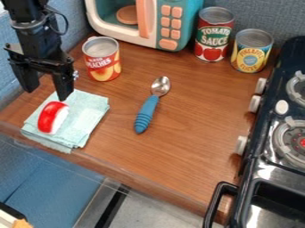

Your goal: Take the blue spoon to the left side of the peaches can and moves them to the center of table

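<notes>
Blue spoon (147,112) lying on wooden tabletop (184,129), around middle, bowl toward far side, nearer and right of peaches can (102,60). Claw (46,92) at left, released, fingers apart, near pale cloth (89,109).

The top edge cuts off your arm (26,24) and the toy microwave (166,43); the right edge crops your stove (268,122). The peaches can's (103,63) smaller lettering is too tiny to read.
</notes>
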{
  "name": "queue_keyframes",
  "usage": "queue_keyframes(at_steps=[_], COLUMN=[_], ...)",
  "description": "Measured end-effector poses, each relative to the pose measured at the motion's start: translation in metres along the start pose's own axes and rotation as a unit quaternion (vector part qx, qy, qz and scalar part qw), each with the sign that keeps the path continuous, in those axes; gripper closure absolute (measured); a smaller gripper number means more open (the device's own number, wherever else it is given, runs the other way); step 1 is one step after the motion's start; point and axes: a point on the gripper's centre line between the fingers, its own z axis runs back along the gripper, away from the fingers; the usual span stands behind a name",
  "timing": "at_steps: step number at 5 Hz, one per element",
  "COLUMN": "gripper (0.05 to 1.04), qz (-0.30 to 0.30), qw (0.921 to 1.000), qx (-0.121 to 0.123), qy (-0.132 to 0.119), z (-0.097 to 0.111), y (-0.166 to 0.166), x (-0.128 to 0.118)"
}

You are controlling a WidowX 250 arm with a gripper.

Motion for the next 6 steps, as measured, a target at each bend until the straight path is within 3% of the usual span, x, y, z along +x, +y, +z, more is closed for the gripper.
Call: queue_keyframes(at_steps=[1,3,4,6], gripper=[0.083,0.083,0.083,0.083], qz=[0.003,-0.032,-0.052,-0.034], qw=[0.9999,0.9986,0.9974,0.9987], qx=[-0.008,-0.035,-0.041,-0.031], qy=[0.014,-0.024,-0.029,-0.021], z=[-0.009,-0.013,-0.017,-0.042], y=[-0.003,-0.073,-0.108,-0.124], x=[-0.003,0.015,0.025,0.048])
